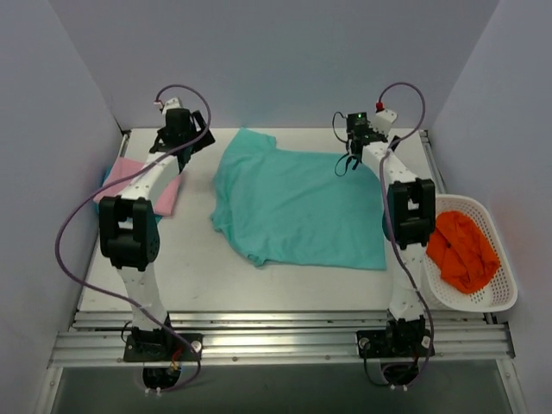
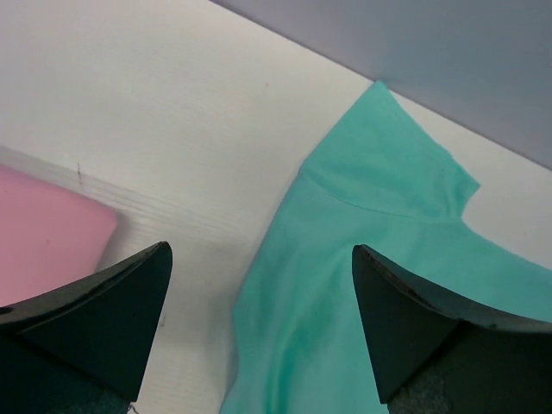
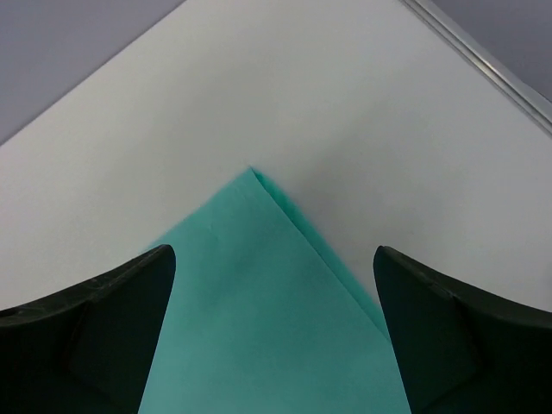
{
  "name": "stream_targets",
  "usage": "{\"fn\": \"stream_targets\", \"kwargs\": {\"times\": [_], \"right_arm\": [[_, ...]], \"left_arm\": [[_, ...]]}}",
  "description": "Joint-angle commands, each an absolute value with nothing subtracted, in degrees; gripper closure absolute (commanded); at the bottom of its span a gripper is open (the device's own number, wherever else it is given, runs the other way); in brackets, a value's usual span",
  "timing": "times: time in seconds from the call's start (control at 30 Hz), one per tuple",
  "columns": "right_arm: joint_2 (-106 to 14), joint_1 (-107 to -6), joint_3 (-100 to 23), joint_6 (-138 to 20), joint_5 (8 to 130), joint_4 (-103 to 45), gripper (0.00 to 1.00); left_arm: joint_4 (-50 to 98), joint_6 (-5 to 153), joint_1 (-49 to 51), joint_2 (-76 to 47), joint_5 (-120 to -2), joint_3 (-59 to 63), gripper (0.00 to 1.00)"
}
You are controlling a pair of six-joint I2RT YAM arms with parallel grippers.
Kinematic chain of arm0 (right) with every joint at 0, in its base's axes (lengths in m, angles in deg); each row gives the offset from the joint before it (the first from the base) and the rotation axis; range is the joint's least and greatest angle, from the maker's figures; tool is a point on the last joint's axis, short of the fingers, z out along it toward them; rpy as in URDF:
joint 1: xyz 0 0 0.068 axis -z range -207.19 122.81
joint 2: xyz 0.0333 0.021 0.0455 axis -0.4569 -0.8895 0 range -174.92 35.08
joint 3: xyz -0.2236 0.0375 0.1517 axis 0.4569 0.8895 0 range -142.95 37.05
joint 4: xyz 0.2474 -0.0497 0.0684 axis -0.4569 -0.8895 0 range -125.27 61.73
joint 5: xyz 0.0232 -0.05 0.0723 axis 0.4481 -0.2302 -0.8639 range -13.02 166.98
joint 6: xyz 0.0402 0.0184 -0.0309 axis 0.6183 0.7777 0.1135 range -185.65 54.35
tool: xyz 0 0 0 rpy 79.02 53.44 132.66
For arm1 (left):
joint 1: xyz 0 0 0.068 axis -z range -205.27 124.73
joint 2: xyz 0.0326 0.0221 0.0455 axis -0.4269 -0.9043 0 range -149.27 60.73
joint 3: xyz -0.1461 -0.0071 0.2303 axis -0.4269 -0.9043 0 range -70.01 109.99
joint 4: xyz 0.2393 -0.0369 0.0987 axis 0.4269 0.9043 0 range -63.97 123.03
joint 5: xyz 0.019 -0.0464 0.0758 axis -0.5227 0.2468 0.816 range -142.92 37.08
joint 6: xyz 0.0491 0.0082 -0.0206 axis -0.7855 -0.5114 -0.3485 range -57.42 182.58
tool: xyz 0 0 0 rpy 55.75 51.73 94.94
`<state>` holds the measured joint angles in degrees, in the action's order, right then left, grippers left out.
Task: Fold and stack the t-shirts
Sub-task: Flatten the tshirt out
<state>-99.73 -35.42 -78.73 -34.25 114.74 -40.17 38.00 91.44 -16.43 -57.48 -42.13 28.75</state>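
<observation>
Both claws are wide open and hold nothing. The left claw (image 2: 259, 248) hangs over the far left part of the tabletop (image 1: 190, 259), just beside a sleeve of the mint-teal t-shirt (image 1: 297, 207). The right claw (image 3: 274, 250) hangs over a far right corner of that same shirt. At that corner two layers of cloth lie one on the other, so the shirt looks folded over once.

How far is the job? I think it is about in the middle. The pink t-shirt (image 1: 168, 194) lies on the left side of the tabletop as a small flat square, so it looks folded and done. The mint-teal t-shirt lies in the middle of the tabletop, well apart from the pink one. It is big and a bit crooked, with one sleeve sticking out at the far left. It needs more folds, and then it has to go on top of the pink one. On the right stands a white basket (image 1: 504, 276) with a bunch of orange cloth (image 1: 461, 250) in it, all crumpled. That looks like it waits for its turn.

Now the count: two claws, one mint-teal shirt, one pink shirt with some blue-teal cloth under it, one basket, one orange bunch. I cannot tell if the orange bunch is one shirt or more.
</observation>
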Motion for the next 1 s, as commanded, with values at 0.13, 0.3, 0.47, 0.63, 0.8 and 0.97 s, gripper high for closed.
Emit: {"fn": "stream_targets", "kwargs": {"times": [0.13,0.3,0.47,0.63,0.8,0.97], "right_arm": [[-66.81,-47.47,-46.74,-26.74,118.21,-35.57,0.05],[-53.37,-60.56,-25.58,-20.57,114.44,-29.17,0.06],[-54.56,-77.33,-21.92,-16.97,112.14,-25.01,0.07],[-62.04,-87.82,-26.14,-12.93,116.88,-30.55,0.07],[-64.24,-91.08,-25.0,-10.37,116.62,-29.67,0.07],[-62.14,-93.89,-25.7,-7.65,119.07,-34.66,0.06]], "left_arm": [[33.7,99.92,-16.57,-41.15,-41.84,7.1,0.06],[29.73,105.45,-12.55,-29.12,-40.88,-13.28,0.06],[30.51,110.73,-2.88,-20.93,-35.53,-23.77,0.06],[31.57,117.85,6.0,-11.09,-31.13,-33.69,0.06],[34.11,119.45,8.3,-5.9,-26.73,-36.79,0.06],[33.86,119.53,9.0,-6.06,-25.67,-37.93,0.06]]}}
